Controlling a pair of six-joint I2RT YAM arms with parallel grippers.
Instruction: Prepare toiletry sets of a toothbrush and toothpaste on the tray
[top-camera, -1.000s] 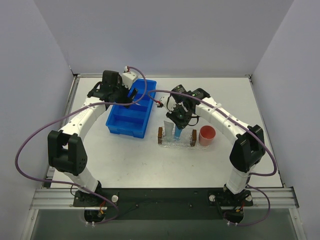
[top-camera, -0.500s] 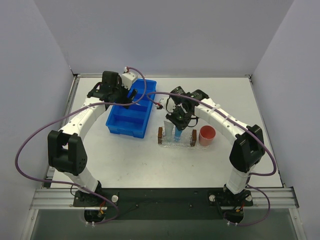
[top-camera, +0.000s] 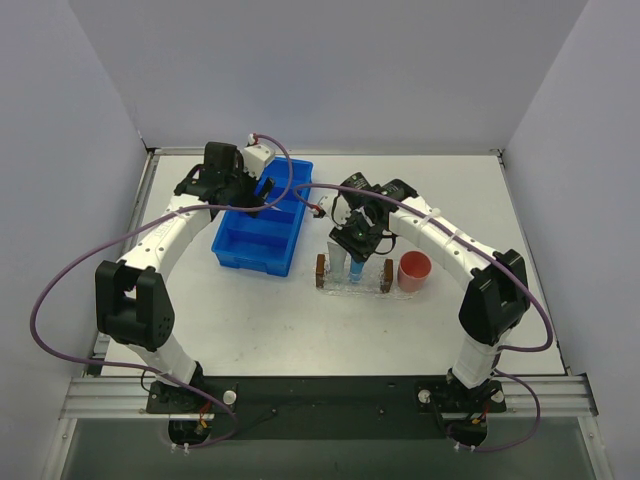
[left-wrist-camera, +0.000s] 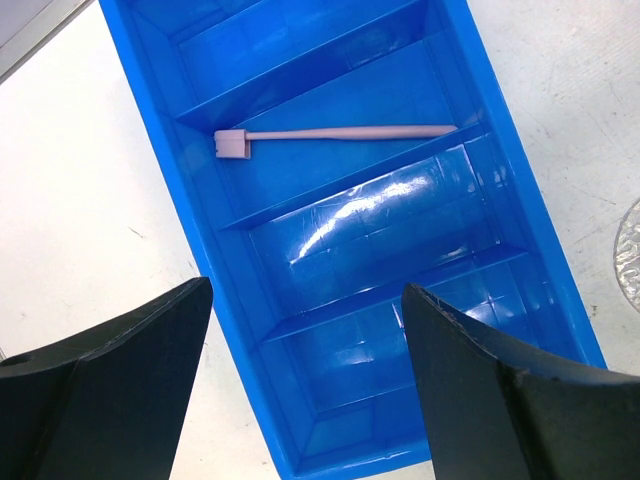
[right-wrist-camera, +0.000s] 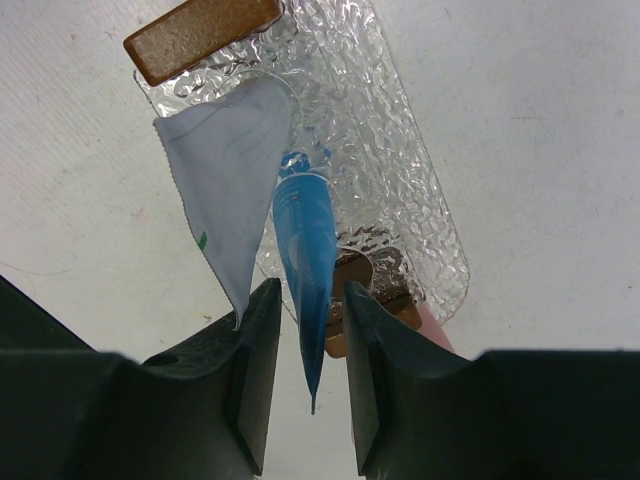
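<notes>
The clear glittery tray (right-wrist-camera: 400, 170) lies on the table with a brown block (right-wrist-camera: 200, 38) at each short end. Two toothpaste tubes stand cap-down on it: a pale grey-blue one (right-wrist-camera: 232, 160) and a brighter blue one (right-wrist-camera: 305, 250). My right gripper (right-wrist-camera: 312, 380) is open around the flat top end of the blue tube, with a narrow gap on each side. The pink-lilac toothbrush (left-wrist-camera: 340, 133) lies in a compartment of the blue bin (left-wrist-camera: 190, 230). My left gripper (left-wrist-camera: 305, 380) hangs wide open above the bin's near end, holding nothing.
A round pink cup (top-camera: 414, 270) stands just right of the tray (top-camera: 352, 285). The blue bin (top-camera: 250, 258) sits left of the tray, its other compartments bare. White walls enclose the table on three sides.
My right gripper's jaws have parted slightly, letting go of the blue tube, which stays standing on the tray. The left arm has not moved.
</notes>
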